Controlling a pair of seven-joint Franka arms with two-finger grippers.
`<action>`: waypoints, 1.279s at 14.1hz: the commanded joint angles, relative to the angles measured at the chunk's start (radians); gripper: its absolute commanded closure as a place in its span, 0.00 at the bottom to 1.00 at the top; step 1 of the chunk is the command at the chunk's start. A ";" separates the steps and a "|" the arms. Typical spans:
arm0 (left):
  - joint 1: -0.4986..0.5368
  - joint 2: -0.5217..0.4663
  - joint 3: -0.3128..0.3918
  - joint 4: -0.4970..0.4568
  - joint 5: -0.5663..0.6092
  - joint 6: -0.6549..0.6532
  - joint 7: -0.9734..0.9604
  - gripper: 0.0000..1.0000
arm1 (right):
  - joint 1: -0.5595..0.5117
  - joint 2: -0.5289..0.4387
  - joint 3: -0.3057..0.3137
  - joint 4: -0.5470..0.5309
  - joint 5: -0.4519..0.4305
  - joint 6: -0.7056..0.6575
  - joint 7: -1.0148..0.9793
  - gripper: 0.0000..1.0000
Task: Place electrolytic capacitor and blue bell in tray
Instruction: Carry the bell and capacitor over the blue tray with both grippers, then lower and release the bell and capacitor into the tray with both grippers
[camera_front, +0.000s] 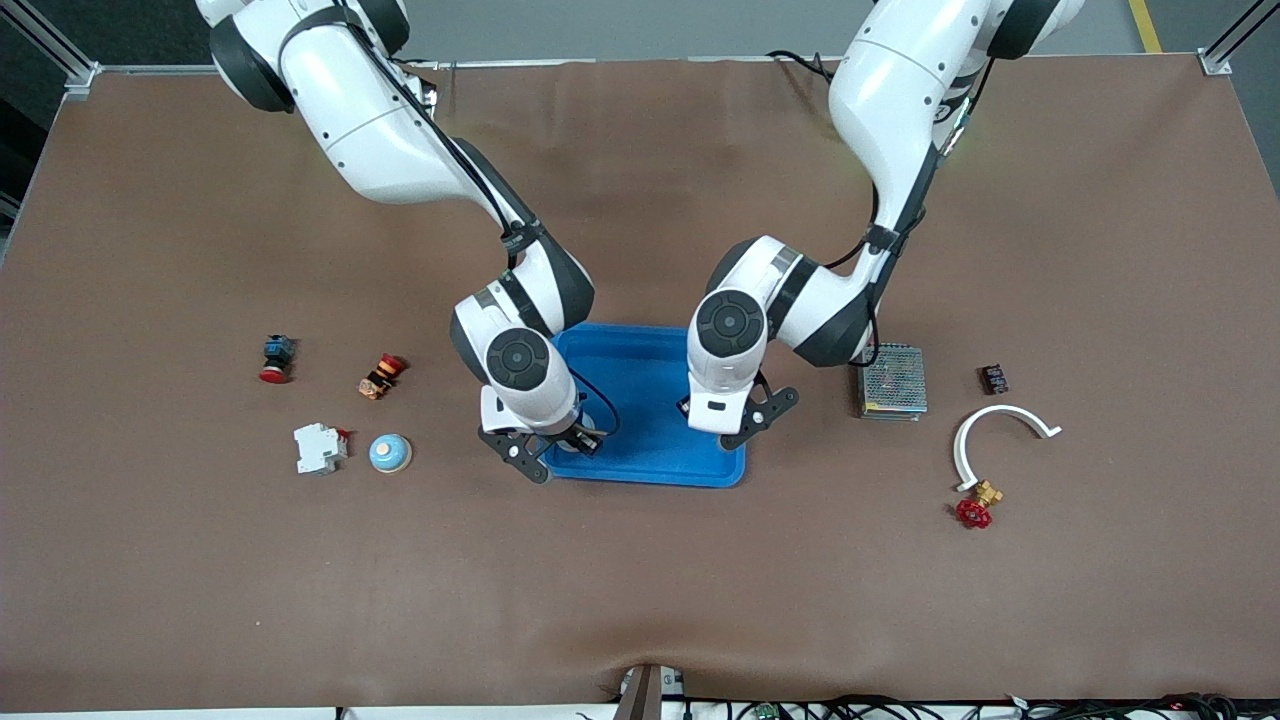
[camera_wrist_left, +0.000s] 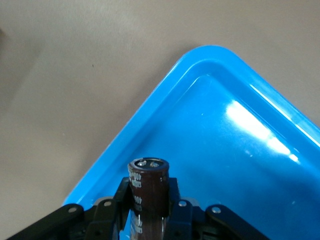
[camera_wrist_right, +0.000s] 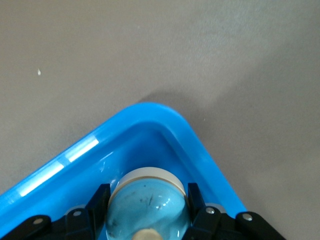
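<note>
The bright-blue tray (camera_front: 650, 400) lies mid-table. My left gripper (camera_front: 716, 422) is over the tray's end toward the left arm, shut on a dark brown electrolytic capacitor (camera_wrist_left: 149, 185) held upright above the tray floor (camera_wrist_left: 240, 140). My right gripper (camera_front: 574, 436) is over the tray corner nearest the front camera at the right arm's end. Its fingers (camera_wrist_right: 196, 197) close on a light-blue bell with a white base (camera_wrist_right: 147, 210), low inside the tray (camera_wrist_right: 150, 130). A second blue bell (camera_front: 390, 453) sits on the table toward the right arm's end.
Toward the right arm's end lie a white circuit breaker (camera_front: 320, 448), an orange part (camera_front: 381, 376) and a red-capped button (camera_front: 276, 358). Toward the left arm's end are a metal mesh box (camera_front: 891, 381), a small black part (camera_front: 993, 379), a white curved piece (camera_front: 962, 465) and a red-handled valve (camera_front: 978, 505).
</note>
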 joint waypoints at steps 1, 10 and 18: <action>-0.006 0.025 0.003 0.013 -0.033 0.039 -0.117 0.91 | 0.015 0.026 -0.008 0.034 0.005 -0.009 0.032 1.00; -0.034 0.088 0.003 -0.010 -0.049 0.103 -0.244 0.91 | 0.030 0.052 -0.008 0.034 0.004 0.023 0.062 1.00; -0.040 0.083 0.006 -0.033 -0.030 0.103 -0.237 0.00 | 0.033 0.057 -0.010 0.032 -0.002 0.029 0.065 0.33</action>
